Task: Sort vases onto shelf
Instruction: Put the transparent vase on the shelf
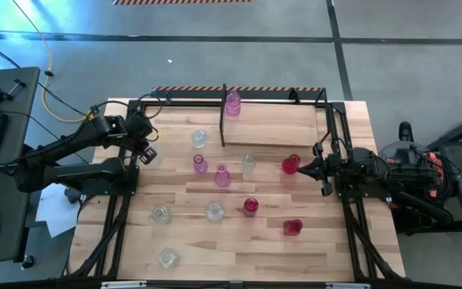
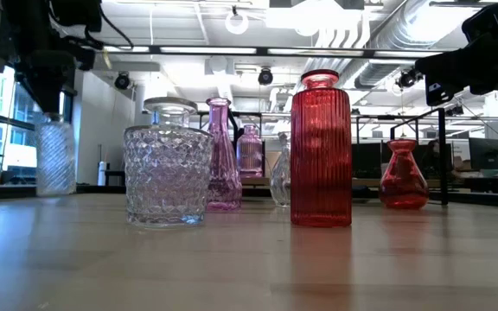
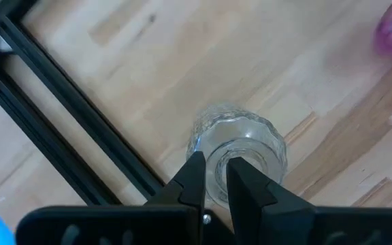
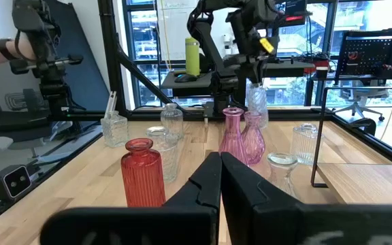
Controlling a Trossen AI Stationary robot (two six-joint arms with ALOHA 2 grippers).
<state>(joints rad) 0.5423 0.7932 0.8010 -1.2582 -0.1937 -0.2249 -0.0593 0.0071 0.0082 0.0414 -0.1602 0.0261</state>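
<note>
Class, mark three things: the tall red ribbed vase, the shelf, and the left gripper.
tall red ribbed vase (image 2: 321,155), low view, ribbed body.
shelf (image 1: 275,128), high view, bare top board.
left gripper (image 3: 215,178), left wrist view, between fingertips.

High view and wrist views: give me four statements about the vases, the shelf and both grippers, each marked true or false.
1. The left gripper is closed on the rim of a clear textured glass vase. True.
2. The right gripper holds the red ribbed glass bottle. False: its fingers are shut on nothing, and the bottle stands on the wooden table.
3. A pale pink glass vase stands on the small black-framed wooden shelf. True.
4. Three vases are on the shelf. False: only the pink one shows there; the others are on the table.
</note>
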